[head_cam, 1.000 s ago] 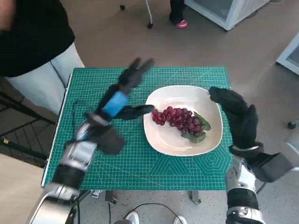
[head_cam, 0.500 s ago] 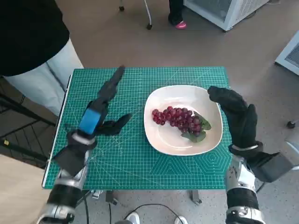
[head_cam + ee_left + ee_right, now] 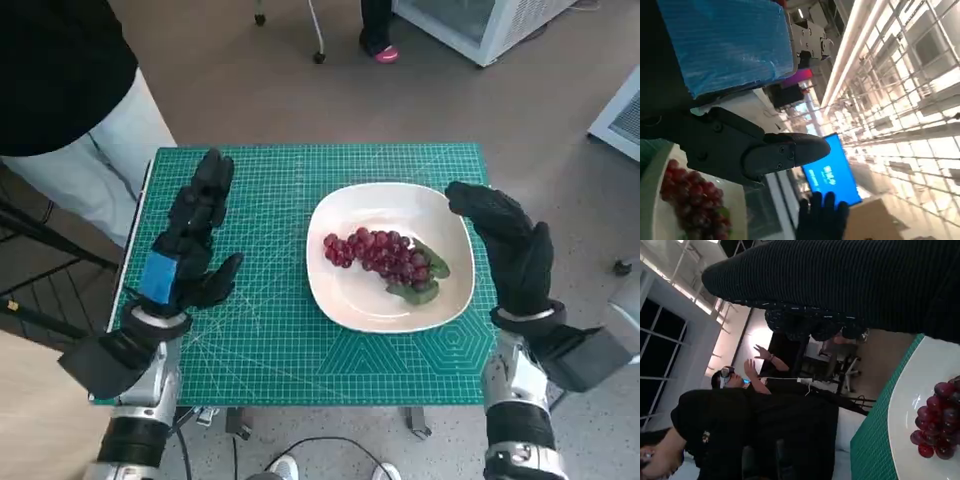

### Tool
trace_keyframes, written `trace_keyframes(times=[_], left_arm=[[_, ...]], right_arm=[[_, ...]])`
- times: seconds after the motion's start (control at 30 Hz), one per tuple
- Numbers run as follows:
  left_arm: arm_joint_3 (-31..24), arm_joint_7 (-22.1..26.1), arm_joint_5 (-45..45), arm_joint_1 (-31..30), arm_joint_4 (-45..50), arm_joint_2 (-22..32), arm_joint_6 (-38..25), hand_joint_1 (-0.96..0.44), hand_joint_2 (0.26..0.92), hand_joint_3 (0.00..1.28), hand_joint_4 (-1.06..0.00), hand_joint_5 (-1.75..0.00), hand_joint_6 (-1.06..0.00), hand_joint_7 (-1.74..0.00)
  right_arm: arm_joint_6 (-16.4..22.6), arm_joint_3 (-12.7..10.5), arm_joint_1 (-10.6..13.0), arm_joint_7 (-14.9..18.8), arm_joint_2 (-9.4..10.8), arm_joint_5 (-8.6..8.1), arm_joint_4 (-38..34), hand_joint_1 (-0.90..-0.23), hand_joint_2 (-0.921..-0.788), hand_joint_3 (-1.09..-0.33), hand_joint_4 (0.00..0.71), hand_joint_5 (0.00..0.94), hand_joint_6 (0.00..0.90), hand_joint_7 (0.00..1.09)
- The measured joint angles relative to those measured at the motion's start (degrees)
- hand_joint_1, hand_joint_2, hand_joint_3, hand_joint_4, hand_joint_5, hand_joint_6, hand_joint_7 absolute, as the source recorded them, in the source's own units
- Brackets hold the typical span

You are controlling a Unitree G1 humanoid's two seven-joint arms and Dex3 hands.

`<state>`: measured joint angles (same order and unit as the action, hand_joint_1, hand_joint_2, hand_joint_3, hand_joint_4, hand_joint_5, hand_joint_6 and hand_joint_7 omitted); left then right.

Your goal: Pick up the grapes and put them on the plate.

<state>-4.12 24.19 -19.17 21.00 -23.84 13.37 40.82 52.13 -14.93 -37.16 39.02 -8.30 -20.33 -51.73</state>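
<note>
grapes [image 3: 383, 256] on plate [image 3: 345, 300], long axis left-right | right hand [image 3: 510, 250] nearer, just right, released | left hand [image 3: 190, 245] well left, released

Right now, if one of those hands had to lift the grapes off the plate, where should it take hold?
Probably around the thick middle of the grapes, coming from straight above. The bunch lies flat and long across the white plate, whose raised rim blocks a sideways approach. The leaves at its right end look flimsy. The right hand hovers nearest, by the plate's edge.
</note>
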Motion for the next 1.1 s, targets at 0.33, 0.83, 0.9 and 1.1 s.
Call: trace_keyframes(times=[0.33, 0.83, 0.9, 1.1], left_arm=[[-1.77, 2.12, -0.63, 0.01, -0.54, -1.48, 0.61, -0.65, 0.921, 0.45, 0.00, 0.00, -0.12, -0.02], [-3.50, 4.19, -1.04, 0.23, -2.18, -3.18, 1.86, -0.63, 0.921, 0.43, 0.00, 0.00, -0.15, -0.04], [-3.65, 4.19, -1.03, 0.33, -2.32, -3.32, 2.04, -0.63, 0.921, 0.43, 0.00, 0.00, -0.15, -0.04], [-3.74, 4.18, -0.85, 0.46, -2.86, -3.83, 2.36, -0.62, 0.921, 0.43, 0.00, 0.00, -0.14, -0.04]], right_arm=[[0.13, 0.04, -0.02, 0.00, 0.36, 0.02, 0.00, -0.395, -0.921, -0.559, 0.522, 0.005, 0.512, 0.08], [0.12, -0.04, -0.35, 0.01, 0.27, 0.02, -0.35, -0.393, -0.921, -0.561, 0.522, 0.002, 0.515, 0.07], [0.12, -0.06, -0.36, 0.02, 0.25, 0.02, -0.36, -0.392, -0.921, -0.561, 0.522, 0.002, 0.516, 0.07], [0.12, -0.14, -0.37, 0.17, 0.23, 0.02, -0.50, -0.386, -0.921, -0.562, 0.522, 0.002, 0.518, 0.07]])
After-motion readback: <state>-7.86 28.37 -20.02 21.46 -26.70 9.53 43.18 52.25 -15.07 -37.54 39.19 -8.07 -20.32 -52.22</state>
